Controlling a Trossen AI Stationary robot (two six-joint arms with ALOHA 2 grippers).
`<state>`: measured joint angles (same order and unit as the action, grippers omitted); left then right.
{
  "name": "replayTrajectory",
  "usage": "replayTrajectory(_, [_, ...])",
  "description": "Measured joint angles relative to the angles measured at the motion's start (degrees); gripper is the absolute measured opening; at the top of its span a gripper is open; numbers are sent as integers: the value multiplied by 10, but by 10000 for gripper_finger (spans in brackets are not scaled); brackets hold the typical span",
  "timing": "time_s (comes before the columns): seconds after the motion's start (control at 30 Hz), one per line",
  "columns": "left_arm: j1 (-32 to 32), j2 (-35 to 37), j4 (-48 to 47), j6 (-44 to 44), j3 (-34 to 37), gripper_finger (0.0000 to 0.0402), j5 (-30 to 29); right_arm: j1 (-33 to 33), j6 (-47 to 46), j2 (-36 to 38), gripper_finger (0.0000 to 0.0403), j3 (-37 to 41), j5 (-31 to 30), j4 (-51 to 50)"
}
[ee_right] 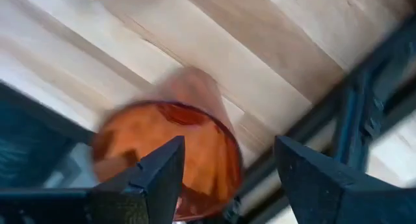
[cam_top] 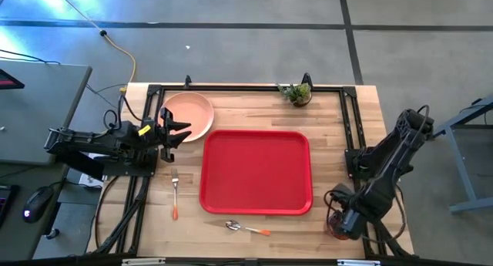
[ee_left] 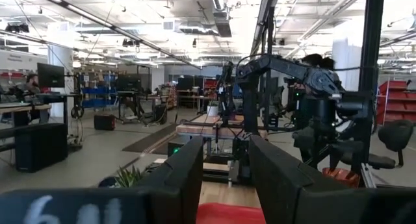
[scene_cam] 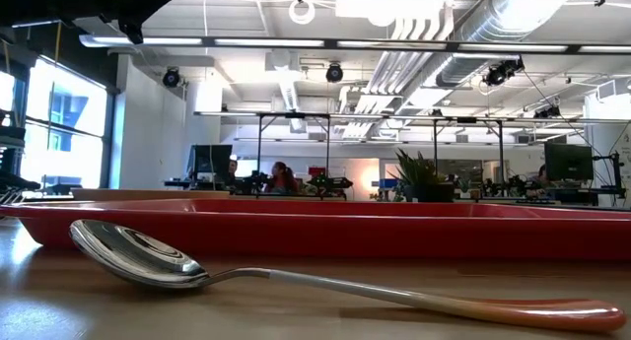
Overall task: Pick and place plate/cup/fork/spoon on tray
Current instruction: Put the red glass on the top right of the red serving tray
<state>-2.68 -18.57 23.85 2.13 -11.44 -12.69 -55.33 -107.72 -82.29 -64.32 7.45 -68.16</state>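
The peach-pink plate (cam_top: 191, 114) lies on the table at the far left, beside the red tray (cam_top: 256, 172). My left gripper (cam_top: 177, 132) is open at the plate's left rim, its fingers level and pointing toward the table's right edge (ee_left: 224, 178). The fork (cam_top: 175, 193) lies left of the tray. The spoon (cam_top: 246, 228) lies in front of the tray and shows close up in the low view (scene_cam: 138, 253). My right gripper (ee_right: 227, 178) is open, pointing down over the red-orange cup (ee_right: 162, 152) at the table's near right corner (cam_top: 337, 222). One finger stands over the cup's mouth and one outside it.
A small potted plant (cam_top: 296, 93) stands at the far edge, right of centre. A black frame (cam_top: 350, 127) runs along the table's far, left and right sides, close beside the cup. The tray's inside (cam_top: 256, 172) holds nothing.
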Motion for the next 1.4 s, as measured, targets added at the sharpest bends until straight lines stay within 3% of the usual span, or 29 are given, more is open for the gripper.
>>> replayTrajectory(0.13, [0,0,-1,13,0,113,0,-8,-5,-45,215,0,67,0])
replayTrajectory(0.43, [0,0,9,32,0,113,0,-6,42,-106,172,1,65,29])
replayTrajectory(0.7, [0,0,31,54,0,113,0,32,102,-86,13,-1,65,36])
replayTrajectory(0.9, [0,0,35,58,0,113,-1,82,155,-51,6,-3,55,2])
replayTrajectory(1.07, [0,0,35,50,0,113,0,116,217,-42,4,-64,57,-84])
replayTrajectory(1.23, [0,0,34,38,0,113,1,136,261,-42,2,-168,-11,-206])
replayTrajectory(1.4, [0,0,26,-18,0,113,12,170,335,-31,2,-214,-149,-216])
